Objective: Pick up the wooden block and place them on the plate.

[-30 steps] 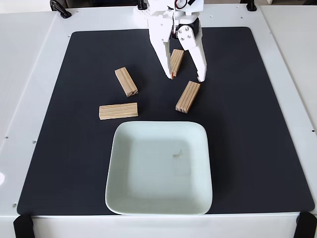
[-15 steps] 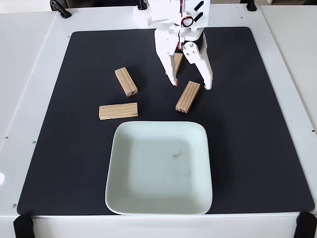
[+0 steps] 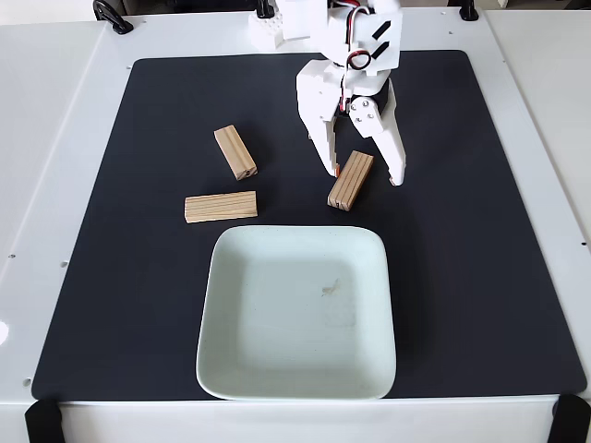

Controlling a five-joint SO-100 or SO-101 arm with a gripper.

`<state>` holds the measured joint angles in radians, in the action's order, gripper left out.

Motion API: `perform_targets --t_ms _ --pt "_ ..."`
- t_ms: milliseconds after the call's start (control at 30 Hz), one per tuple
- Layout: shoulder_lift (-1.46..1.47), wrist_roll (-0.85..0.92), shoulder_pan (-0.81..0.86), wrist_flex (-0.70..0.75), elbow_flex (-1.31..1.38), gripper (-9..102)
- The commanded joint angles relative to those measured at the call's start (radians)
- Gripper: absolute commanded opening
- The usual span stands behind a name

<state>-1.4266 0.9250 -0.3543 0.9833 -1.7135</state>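
Gripper: I'm seeing its fingers spreading apart, straddling a wooden block.
Plate: sitting just below, holding nothing.

The bench is white, matte and evenly lit, with no hard shadows on it. A black rectangular mat with rounded corners covers most of the top, leaving white margins left, right and far. Seams divide the white surface into panels at the left and far right (small screw dots show near the left edge). Black clamps sit at the near corners and black fittings at the far edge.
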Motion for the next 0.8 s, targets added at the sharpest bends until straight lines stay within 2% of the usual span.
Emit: perform_targets --t_ms 0,767 --pt "-0.005 -0.009 0.008 -0.009 0.028 34" --pt "0.061 -0.011 0.009 -0.012 0.026 33"
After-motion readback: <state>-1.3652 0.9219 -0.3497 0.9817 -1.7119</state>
